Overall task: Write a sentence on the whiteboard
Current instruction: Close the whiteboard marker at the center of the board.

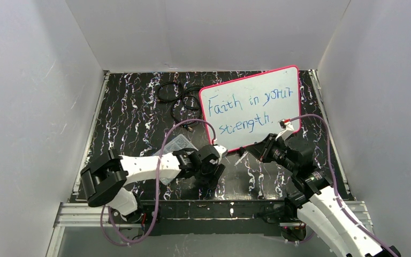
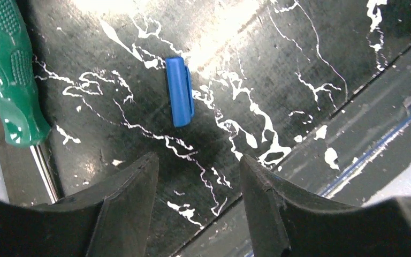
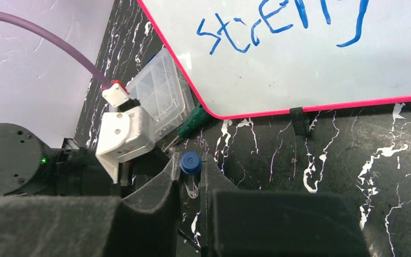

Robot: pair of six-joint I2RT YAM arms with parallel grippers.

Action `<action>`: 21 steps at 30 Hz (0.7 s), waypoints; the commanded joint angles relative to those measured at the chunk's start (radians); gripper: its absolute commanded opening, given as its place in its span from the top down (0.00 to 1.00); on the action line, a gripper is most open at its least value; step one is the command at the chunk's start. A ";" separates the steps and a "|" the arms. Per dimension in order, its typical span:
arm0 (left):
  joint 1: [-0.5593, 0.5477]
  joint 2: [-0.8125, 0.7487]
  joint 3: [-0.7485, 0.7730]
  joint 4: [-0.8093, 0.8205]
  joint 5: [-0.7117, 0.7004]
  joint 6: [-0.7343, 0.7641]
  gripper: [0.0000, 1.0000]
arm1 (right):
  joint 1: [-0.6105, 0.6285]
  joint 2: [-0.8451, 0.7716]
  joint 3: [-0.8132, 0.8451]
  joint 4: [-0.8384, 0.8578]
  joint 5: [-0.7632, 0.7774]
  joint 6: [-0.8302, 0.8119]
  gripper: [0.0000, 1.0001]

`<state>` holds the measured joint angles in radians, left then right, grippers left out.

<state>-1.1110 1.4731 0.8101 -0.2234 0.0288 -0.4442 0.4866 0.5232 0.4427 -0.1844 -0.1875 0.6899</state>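
The whiteboard [image 1: 278, 85], glossy white with a pink-red frame, lies at the back right of the black marbled table. The sentence [image 1: 244, 101], in blue marker, reads "Faith in your strength." in two lines. My right gripper [image 1: 254, 151] hovers off the board's near edge, shut on a marker [image 3: 191, 163] whose blue end shows between the fingers. The right wrist view shows the board [image 3: 299, 69], part of "strength" [image 3: 278, 21] and a black clip [image 3: 298, 119]. My left gripper [image 2: 198, 176] is open and empty, low over the table, just short of a loose blue marker cap [image 2: 180, 91].
A green-handled screwdriver [image 2: 8, 80] lies left of the cap, with a clear plastic box [image 3: 158, 91] next to it near the board's corner. Black cables [image 1: 176, 93] lie coiled at the back, left of the board. White walls enclose the table on three sides.
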 commanded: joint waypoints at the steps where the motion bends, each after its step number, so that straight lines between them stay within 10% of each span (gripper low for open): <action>1: -0.010 0.047 0.053 -0.007 -0.065 0.030 0.47 | 0.001 -0.025 0.004 0.027 0.018 -0.021 0.99; 14: -0.028 0.182 0.110 -0.001 -0.117 0.051 0.62 | 0.001 -0.016 -0.002 0.033 0.018 -0.021 0.99; 21: -0.029 0.189 0.101 -0.047 -0.157 0.008 0.86 | 0.001 -0.029 0.001 0.024 0.028 -0.021 0.99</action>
<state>-1.1347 1.6447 0.9154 -0.2012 -0.0818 -0.4129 0.4866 0.5098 0.4427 -0.1848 -0.1772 0.6773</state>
